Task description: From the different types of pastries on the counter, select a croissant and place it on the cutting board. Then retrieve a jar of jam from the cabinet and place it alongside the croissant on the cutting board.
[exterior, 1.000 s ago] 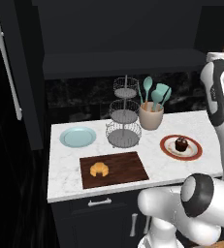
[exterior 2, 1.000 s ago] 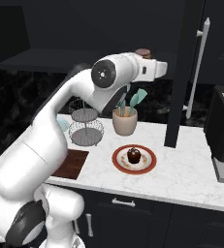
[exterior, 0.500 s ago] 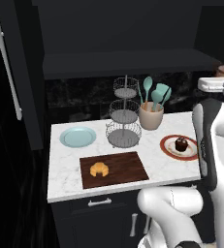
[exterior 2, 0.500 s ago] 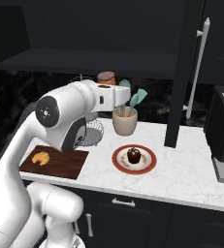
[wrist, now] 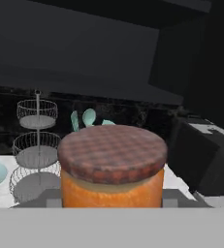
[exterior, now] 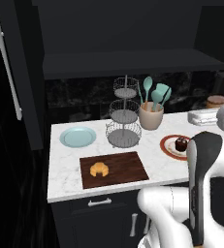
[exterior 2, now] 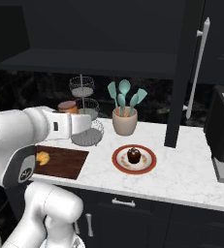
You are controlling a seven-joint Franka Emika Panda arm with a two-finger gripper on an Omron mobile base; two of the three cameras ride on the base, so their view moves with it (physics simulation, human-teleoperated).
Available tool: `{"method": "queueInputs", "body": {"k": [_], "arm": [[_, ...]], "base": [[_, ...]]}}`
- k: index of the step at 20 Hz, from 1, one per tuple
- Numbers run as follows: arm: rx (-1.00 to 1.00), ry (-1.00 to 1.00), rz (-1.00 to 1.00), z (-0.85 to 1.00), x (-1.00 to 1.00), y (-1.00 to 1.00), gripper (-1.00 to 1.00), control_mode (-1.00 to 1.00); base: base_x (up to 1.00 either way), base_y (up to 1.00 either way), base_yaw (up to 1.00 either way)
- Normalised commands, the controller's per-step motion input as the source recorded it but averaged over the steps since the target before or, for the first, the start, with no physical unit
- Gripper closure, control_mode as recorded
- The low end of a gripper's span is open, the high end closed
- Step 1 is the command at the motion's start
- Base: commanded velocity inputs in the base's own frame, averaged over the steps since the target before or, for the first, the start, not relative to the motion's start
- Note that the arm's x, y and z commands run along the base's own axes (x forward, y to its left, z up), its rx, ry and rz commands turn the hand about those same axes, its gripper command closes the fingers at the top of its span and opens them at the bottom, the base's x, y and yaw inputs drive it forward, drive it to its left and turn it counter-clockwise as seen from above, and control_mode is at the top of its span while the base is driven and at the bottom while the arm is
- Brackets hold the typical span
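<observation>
- Jam jar [wrist: 111, 167] sits clamped in my gripper [exterior 2: 87, 123], above the counter [exterior: 154, 162] on the right.
- Croissant [exterior: 99, 169] lies on the cutting board [exterior: 128, 167].

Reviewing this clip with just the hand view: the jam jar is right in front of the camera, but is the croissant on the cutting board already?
Observer: Yes, the croissant lies on the cutting board.
Operator: Is the jar down on the board too?
Observer: No, the jar of jam hangs in the air, gripped in the jaws.
Operator: Any other pastry out?
Observer: A chocolate cake sits on a red-rimmed plate, right of the board.
</observation>
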Motion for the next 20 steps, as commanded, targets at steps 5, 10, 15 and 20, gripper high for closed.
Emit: {"method": "queueInputs", "body": {"k": [5,10,15,20], "arm": [[0.0,0.07,0.12,-0.96,-0.93,1.0,1.0,-1.0],[0.03,0.1,0.17,-1.0,-0.55,0.89,1.0,-1.0],[0.1,0.08,0.23,-0.82,-0.03,0.64,1.0,-1.0],[0.11,0.05,0.28,-0.7,0.36,0.2,1.0,-1.0]], "base": [[0.0,0.0,0.0],[0.0,0.0,0.0],[0.0,0.0,0.0],[0.0,0.0,0.0]]}}
